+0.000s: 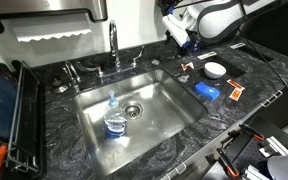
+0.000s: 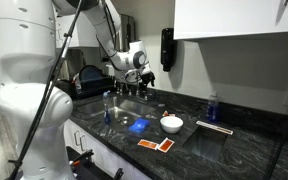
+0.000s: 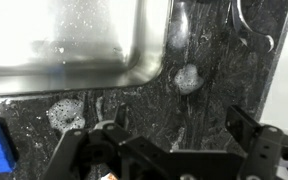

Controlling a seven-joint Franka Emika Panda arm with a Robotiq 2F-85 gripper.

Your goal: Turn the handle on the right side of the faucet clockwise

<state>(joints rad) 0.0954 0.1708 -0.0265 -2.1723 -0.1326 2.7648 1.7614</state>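
Note:
The faucet (image 1: pixel 114 40) is a tall chrome gooseneck spout behind the steel sink (image 1: pixel 169 105). It also shows in an exterior view (image 2: pixel 88 74). The handle (image 1: pixel 134 61) is a short chrome lever just right of the spout's base. My gripper (image 1: pixel 186 46) hangs above the dark counter, to the right of the handle and apart from it. It appears in an exterior view (image 2: pixel 144 76) as well. In the wrist view its two black fingers (image 3: pixel 159 150) are spread wide, with only bare counter between them. A curved chrome part (image 3: pixel 252 35) shows at the top right of that view.
A plastic bottle (image 1: pixel 114 118) stands in the sink basin. A blue sponge (image 1: pixel 206 90), a white bowl (image 1: pixel 215 69) and small orange items (image 1: pixel 234 95) sit on the counter right of the sink. A dish rack (image 1: pixel 9 120) stands at the left.

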